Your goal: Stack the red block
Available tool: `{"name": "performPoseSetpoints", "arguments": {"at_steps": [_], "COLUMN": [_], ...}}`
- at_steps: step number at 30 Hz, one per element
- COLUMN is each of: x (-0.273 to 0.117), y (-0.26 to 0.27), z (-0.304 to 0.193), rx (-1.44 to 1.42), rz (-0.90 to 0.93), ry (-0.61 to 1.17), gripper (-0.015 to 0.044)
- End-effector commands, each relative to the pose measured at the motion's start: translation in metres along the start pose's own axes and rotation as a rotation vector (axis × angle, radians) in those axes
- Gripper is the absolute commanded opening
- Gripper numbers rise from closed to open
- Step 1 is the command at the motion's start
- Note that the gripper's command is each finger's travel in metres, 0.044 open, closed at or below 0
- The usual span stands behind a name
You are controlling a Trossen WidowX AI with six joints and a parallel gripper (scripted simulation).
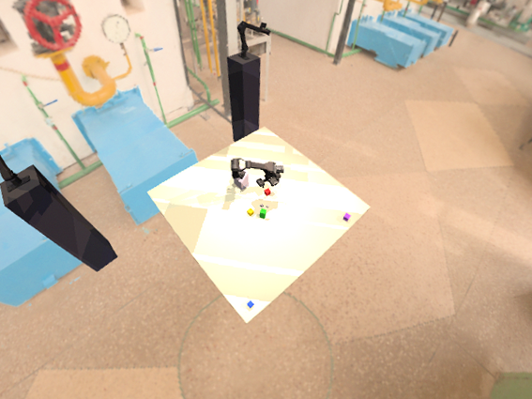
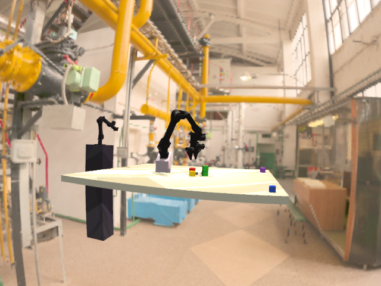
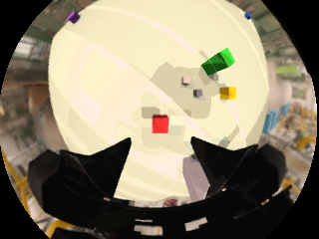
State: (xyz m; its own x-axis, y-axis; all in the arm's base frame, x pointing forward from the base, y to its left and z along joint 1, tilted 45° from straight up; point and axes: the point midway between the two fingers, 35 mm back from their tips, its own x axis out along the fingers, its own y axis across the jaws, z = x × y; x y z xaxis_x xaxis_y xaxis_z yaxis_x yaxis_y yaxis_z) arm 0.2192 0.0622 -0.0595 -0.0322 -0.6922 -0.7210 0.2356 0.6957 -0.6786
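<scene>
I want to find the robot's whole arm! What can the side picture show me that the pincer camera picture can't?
Only the exterior view shows the whole bent arm and its base. Only the wrist view looks straight down between the open, empty pincer onto the red block. Both show the green tower, yellow block and table.

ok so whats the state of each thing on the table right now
hand: open, empty, pointing down above the red block
small red block: on the table, not grasped
green tower: upright, nothing on top
small yellow block: on the table beside the tower
</scene>
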Motion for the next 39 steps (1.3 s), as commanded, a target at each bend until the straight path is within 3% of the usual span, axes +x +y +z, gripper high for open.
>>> {"name": "performPoseSetpoints", "arguments": {"at_steps": [1, 6, 39], "x": [0.013, 0.049, 0.095], "y": [-0.002, -0.003, -0.003], "z": [0.000, -0.001, -0.003], "rx": [0.002, 0.002, 0.002], "rz": [-0.007, -0.010, -0.012], "ry": [-0.001, -0.001, -0.002], "gripper": [0.0440, 0.0440, 0.0440]}}
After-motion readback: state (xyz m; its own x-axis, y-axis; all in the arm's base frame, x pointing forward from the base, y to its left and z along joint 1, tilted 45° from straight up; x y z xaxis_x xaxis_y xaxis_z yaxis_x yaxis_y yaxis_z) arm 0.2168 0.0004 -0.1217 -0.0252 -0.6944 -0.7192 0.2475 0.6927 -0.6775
